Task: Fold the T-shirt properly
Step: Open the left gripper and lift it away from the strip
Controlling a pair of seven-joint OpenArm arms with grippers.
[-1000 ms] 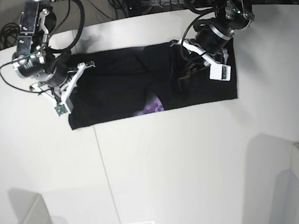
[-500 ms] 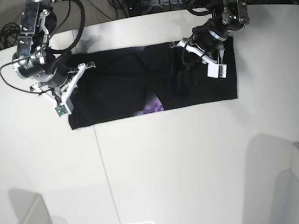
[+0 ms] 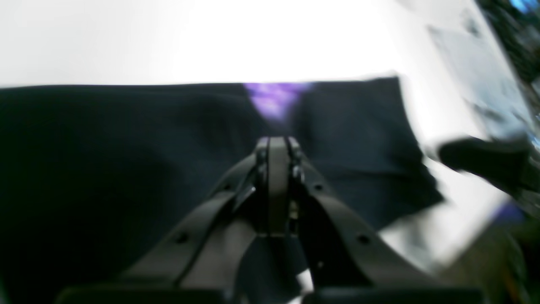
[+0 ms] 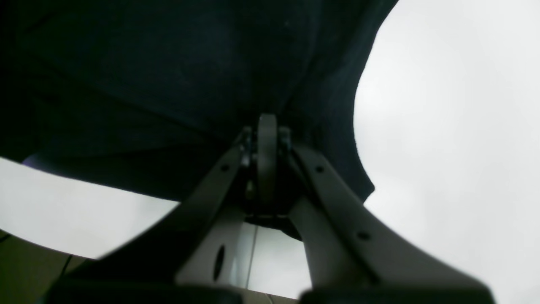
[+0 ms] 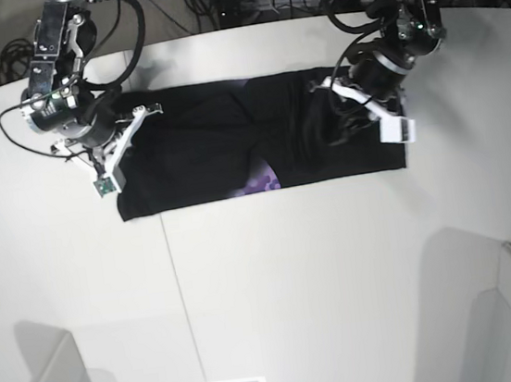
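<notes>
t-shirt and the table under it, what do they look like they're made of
T-shirt: soft matte black knit, likely cotton; it wrinkles and drapes, with a purple print showing at a fold. Table: smooth white hard panels, probably laminate, faintly glossy, with a thin seam.

— Item: T-shirt (image 5: pixel 222 148), black cotton. Position?
— Spread as a long horizontal band across far half of white table, roughly flat, creased near right end.
— Markings?
— Purple print patch showing at lower edge, near middle. Orange not visible.
</notes>
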